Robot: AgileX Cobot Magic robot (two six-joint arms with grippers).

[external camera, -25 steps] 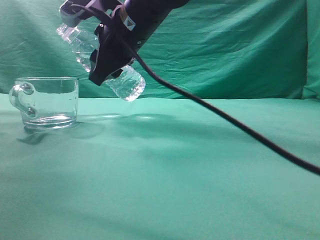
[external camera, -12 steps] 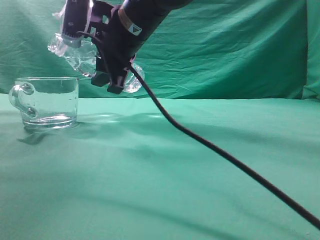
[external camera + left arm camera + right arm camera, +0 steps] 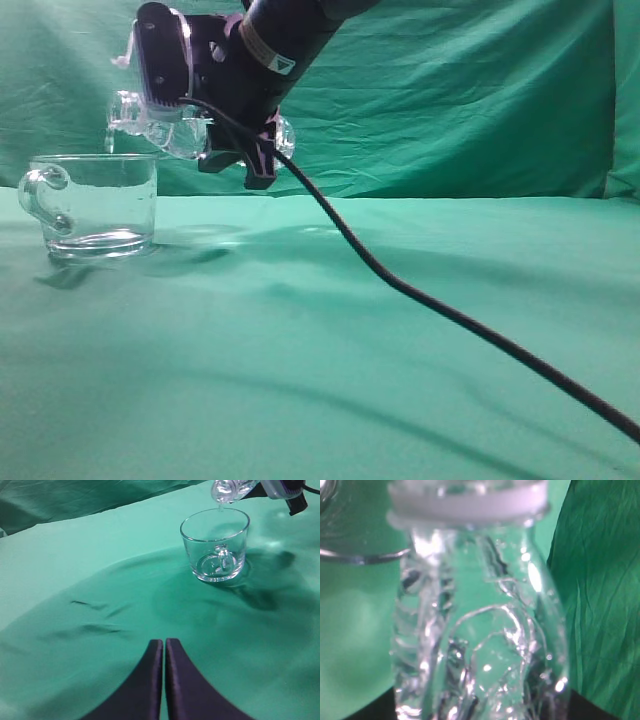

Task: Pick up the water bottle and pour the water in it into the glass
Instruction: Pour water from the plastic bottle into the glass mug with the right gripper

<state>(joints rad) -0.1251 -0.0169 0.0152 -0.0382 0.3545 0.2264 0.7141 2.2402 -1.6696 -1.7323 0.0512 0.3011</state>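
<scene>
The right end effector grips the water bottle, tipped roughly level with its open neck over the rim of the glass. The glass stands upright on the green worktop. The left end effector hangs well apart, its fingers pressed together on nothing.

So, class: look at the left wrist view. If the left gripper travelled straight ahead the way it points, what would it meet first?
Probably bare green cloth first. The shut left gripper points up the picture; the glass sits right of that line, though depth is uncertain.
</scene>
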